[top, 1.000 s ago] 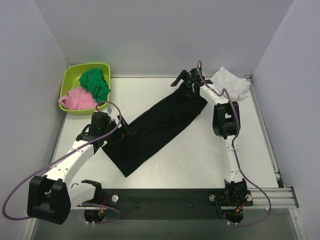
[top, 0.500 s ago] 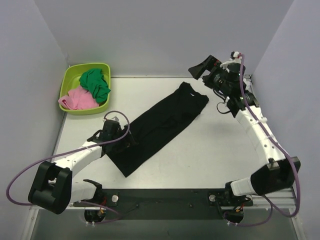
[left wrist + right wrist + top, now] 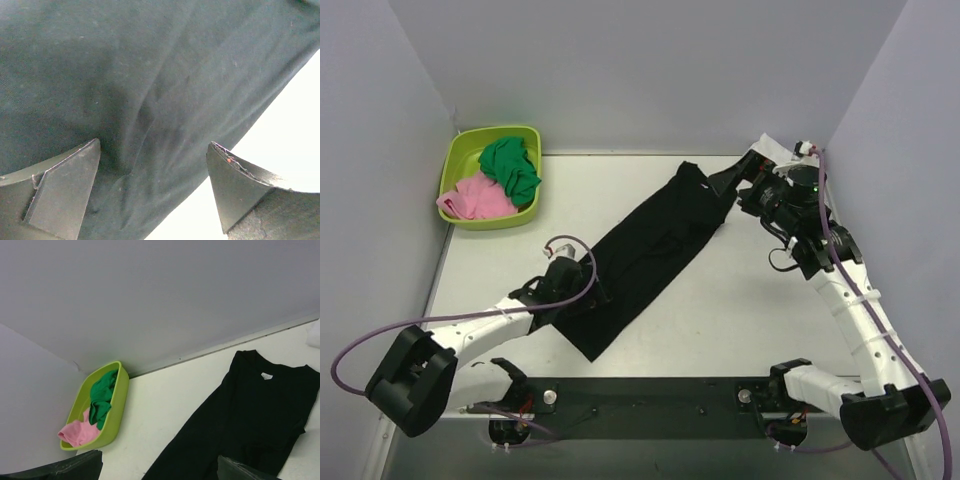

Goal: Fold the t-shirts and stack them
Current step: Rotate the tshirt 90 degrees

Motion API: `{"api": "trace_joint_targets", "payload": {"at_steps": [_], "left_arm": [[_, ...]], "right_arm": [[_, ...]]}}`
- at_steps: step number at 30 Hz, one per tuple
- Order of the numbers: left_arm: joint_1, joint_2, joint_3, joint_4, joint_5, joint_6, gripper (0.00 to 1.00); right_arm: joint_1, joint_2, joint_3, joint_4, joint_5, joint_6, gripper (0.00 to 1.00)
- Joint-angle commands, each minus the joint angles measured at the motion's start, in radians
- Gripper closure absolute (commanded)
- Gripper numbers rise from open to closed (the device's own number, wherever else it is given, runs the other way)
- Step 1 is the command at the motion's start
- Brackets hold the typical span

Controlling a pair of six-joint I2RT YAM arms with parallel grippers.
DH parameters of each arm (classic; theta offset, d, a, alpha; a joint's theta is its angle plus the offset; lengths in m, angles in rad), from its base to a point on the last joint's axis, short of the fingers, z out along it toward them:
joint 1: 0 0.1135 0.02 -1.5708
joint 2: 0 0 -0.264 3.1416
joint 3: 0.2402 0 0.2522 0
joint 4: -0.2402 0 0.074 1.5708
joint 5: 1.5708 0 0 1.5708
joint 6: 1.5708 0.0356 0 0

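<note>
Far to the left of your left gripper, in the back corner, the lime-green tub (image 3: 460,165) holds a green cloth (image 3: 510,168) and a pink cloth (image 3: 472,200).

Your left gripper (image 3: 592,292) sits low over the table (image 3: 720,310). Its 2 fingers (image 3: 60,190) are spread wide and clamp nothing. In the left wrist view, black cloth fills the space between and ahead of the fingers, and bare table shows just past the right-hand finger. That puts this gripper at the near end of the black t-shirt (image 3: 655,245), by its left edge.

The black t-shirt lies flat as 1 long narrow strip. It runs diagonally from your left gripper up and to the right, toward your right gripper. Its collar is at the far end, and the small white neck label (image 3: 266,375) shows there in the right wrist view.

Your right gripper (image 3: 728,180) is held above the table just right of the collar end. Its 2 fingers are apart with nothing between them, and its camera looks back across the shirt toward the tub.

The white t-shirt (image 3: 316,332) lies beyond your right gripper, near the far right corner. The arm mostly hides it, and only an edge shows at the right border of the right wrist view.
</note>
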Motion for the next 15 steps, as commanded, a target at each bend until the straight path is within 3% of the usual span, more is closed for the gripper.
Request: {"api": "trace_joint_targets", "payload": {"at_steps": [1,8,15], "left_arm": [[-0.218,-0.014,-0.054,-0.04,-0.061,-0.165,0.03],[-0.579,0.07,0.051,-0.032,-0.211,-0.326,0.03],[-0.739,0.377,0.32,0.082,-0.201,-0.29,0.02]], "right_arm": [[0.006,-0.091,-0.007,-0.053,0.035,-0.022,0.0],[0.017,-0.158,-0.038,-0.147,0.053,-0.02,0.0],[0.041,-0.215,-0.083,-0.222,0.081,-0.029,0.0]]}}
